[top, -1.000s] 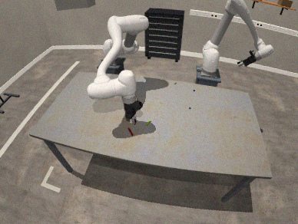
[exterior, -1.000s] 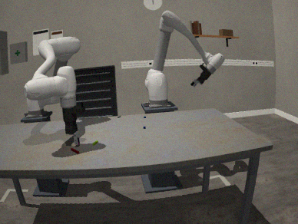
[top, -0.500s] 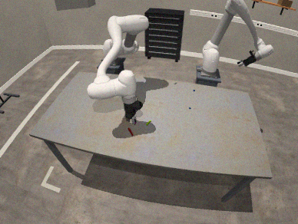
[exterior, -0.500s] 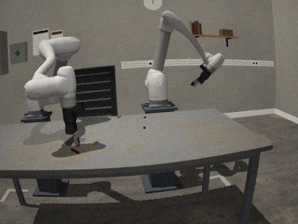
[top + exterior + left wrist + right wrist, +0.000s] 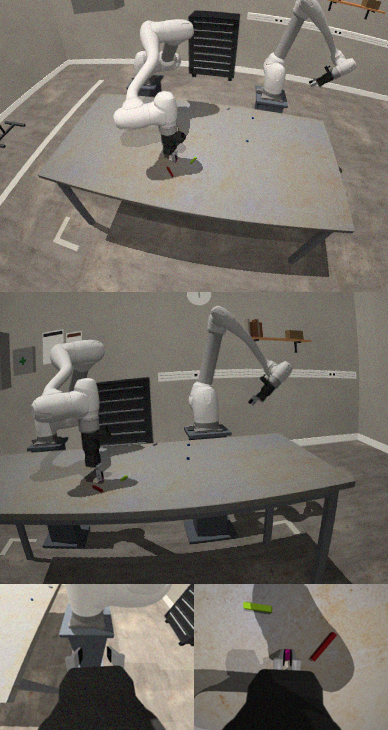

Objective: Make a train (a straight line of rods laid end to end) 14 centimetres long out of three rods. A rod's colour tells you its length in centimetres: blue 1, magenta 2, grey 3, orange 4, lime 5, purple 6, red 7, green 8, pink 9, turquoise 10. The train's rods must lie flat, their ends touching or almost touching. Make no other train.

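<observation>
My right gripper is shut on a magenta rod, pointing down low over the table. A red rod lies flat beside it, slanting in the right wrist view. A lime rod lies flat on its other side, apart from the red rod and at another angle. My left gripper is open and empty, raised beyond the table's edge. Whether the magenta rod touches the table is unclear.
Two small blue rods lie apart towards the back of the table. A small grey rod lies near the back edge. The right arm's shadow covers the red rod.
</observation>
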Motion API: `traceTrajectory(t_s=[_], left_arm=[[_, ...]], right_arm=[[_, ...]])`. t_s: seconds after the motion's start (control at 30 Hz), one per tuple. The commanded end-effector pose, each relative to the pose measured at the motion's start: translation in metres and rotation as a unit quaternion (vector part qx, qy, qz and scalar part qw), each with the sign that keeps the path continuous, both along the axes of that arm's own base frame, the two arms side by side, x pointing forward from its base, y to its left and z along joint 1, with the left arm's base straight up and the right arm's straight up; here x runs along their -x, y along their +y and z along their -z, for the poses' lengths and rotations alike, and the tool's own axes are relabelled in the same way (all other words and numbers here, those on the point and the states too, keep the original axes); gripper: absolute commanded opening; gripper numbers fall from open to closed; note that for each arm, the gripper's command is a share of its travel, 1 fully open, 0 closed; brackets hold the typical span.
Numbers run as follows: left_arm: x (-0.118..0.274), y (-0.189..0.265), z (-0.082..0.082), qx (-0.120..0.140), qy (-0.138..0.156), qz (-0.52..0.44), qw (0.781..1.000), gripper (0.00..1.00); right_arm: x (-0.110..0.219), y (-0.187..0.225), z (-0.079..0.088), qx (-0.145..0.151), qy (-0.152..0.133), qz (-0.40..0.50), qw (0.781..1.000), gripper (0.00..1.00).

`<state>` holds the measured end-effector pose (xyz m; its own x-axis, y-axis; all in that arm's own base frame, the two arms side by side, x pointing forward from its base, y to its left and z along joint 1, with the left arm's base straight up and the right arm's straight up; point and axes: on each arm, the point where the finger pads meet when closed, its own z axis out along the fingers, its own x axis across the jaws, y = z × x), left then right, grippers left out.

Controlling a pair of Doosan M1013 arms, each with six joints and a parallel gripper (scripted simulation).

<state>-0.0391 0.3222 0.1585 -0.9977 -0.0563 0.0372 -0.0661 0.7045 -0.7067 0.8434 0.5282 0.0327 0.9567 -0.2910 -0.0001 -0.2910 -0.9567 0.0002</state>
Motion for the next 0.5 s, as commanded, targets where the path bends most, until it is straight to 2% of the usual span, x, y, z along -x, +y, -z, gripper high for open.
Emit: traceTrajectory(t_s=[0.0, 0.47], left_arm=[[0.0001, 0.0002, -0.0003, 0.000, 0.000, 0.000, 1.000, 1.00], [0.0001, 0.0002, -0.0003, 0.000, 0.000, 0.000, 1.000, 1.00]], right_arm=[[-0.0005, 0.0002, -0.0013, 0.000, -0.001, 0.000, 1.000, 0.24], [-0.0005, 0.0002, 0.0075, 0.000, -0.001, 0.000, 1.000, 0.24]])
